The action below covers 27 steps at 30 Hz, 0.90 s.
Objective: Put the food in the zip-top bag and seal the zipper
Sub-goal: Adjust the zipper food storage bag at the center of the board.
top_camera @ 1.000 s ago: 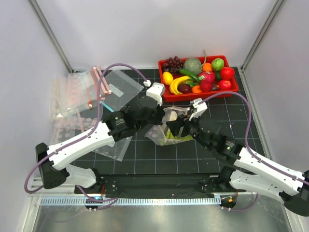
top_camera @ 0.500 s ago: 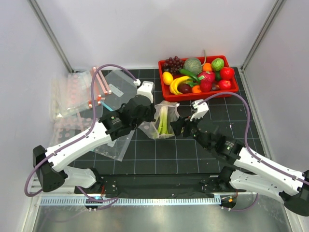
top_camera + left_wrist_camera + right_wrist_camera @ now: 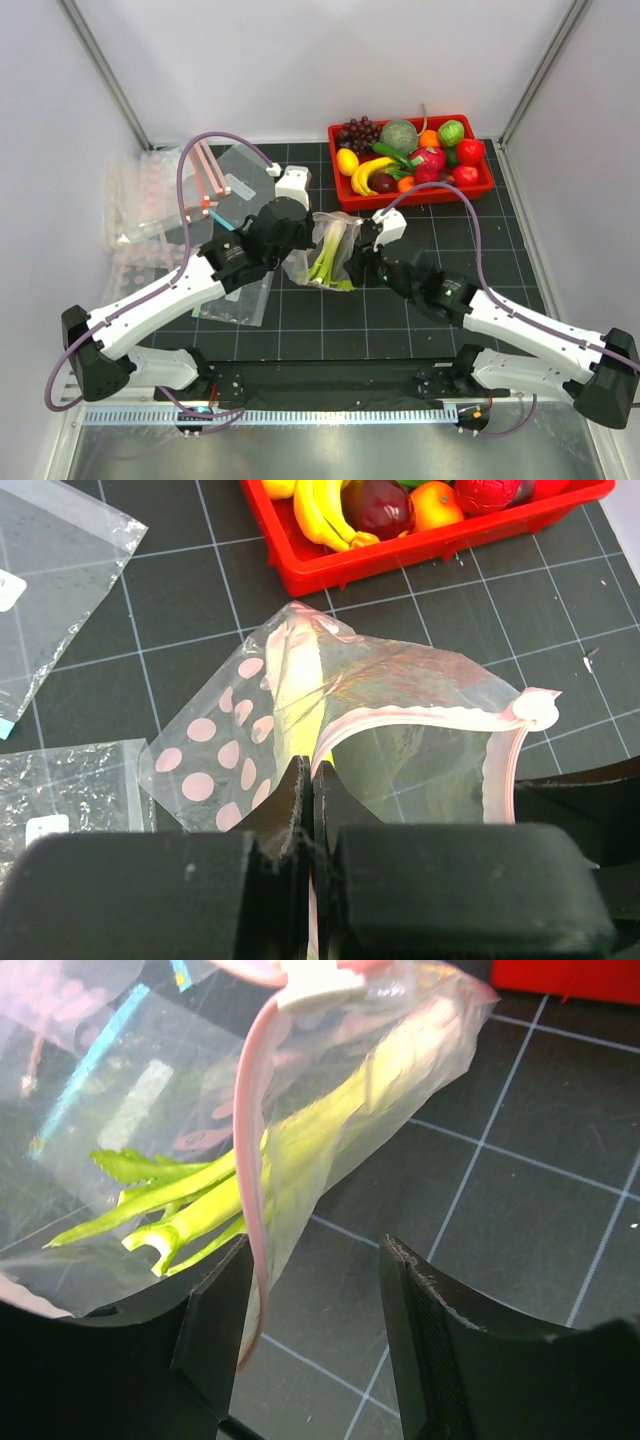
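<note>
The zip-top bag (image 3: 322, 252) hangs in mid-mat with the pale-green celery stalk (image 3: 328, 256) inside it. My left gripper (image 3: 297, 240) is shut on the bag's mouth edge; in the left wrist view (image 3: 312, 772) the jaws pinch the pink zipper (image 3: 430, 718). My right gripper (image 3: 355, 262) is open beside the bag. In the right wrist view (image 3: 315, 1250) the zipper (image 3: 252, 1190) hangs just inside its left finger, not clamped, with the celery (image 3: 200, 1210) behind. The yellow lemon (image 3: 347, 160), red apple (image 3: 470, 151) and dark green vegetable (image 3: 392, 152) lie in the red tray (image 3: 420, 195).
The tray also holds a banana (image 3: 368, 175), purple grapes (image 3: 358, 131) and other toy produce. Several spare clear and dotted bags (image 3: 160, 190) lie at the left, and one (image 3: 235, 300) lies under my left arm. White walls enclose the mat.
My left gripper has drawn the bag left and back, and the bag now hangs narrower. My right gripper stays at its right side.
</note>
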Motion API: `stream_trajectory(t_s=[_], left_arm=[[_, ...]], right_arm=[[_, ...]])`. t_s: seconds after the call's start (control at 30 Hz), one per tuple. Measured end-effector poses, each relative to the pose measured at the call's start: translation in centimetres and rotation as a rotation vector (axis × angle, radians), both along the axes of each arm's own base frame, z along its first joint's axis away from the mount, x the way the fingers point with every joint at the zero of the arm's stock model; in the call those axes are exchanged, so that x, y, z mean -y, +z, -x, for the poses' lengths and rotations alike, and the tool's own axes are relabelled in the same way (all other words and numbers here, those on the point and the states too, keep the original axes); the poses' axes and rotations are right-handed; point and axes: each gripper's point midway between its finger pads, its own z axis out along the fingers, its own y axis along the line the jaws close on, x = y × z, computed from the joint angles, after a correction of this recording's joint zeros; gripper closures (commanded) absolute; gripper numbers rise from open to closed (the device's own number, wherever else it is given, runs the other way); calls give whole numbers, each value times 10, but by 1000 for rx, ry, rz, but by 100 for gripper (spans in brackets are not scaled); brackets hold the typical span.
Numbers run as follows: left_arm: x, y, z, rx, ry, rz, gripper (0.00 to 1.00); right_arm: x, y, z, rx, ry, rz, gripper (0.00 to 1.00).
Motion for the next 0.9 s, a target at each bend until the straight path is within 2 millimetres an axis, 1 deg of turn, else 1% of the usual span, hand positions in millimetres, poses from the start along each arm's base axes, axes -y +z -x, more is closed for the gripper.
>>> stream_trajectory(t_s=[0.07, 0.1, 0.13, 0.17, 0.2, 0.23, 0.3, 0.4, 0.6, 0.67, 0.77, 0.8, 0.83, 0.9], left_arm=[[-1, 0, -1, 2, 4, -1, 100], [-1, 0, -1, 2, 4, -2, 100], [-1, 0, -1, 2, 4, -3, 100], [-1, 0, -1, 2, 4, -3, 100], [-1, 0, -1, 3, 4, -4, 100], [-1, -1, -1, 2, 3, -5, 100], [0, -4, -1, 2, -2, -7, 100], [4, -8, 1, -4, -29, -8, 100], [30, -9, 10, -32, -153, 47, 100], [35, -9, 13, -40, -181, 59, 100], [35, -4, 15, -30, -190, 76, 100], [33, -2, 15, -23, -186, 81, 100], [29, 0, 16, -15, -175, 83, 100], [18, 6, 14, 7, -132, 81, 100]], right_arm=[[-2, -2, 2, -11, 10, 0, 48], [-2, -2, 2, -14, 10, -1, 53], [-2, -2, 2, -13, 10, -4, 68], [-2, -1, 2, -11, 12, -3, 76], [-1, 0, 3, -10, 12, -6, 82], [-1, 1, 3, -9, 11, -13, 92], [-1, 7, 4, 1, 12, -28, 98], [-1, 19, 5, 27, 22, -62, 99], [-4, 41, 5, 92, 47, -123, 99], [0, 47, 2, 121, 26, -129, 99], [9, 56, -3, 165, -25, -142, 99], [12, 58, -5, 175, -37, -146, 96], [14, 60, -5, 185, -49, -148, 88], [17, 63, -7, 199, -65, -151, 79]])
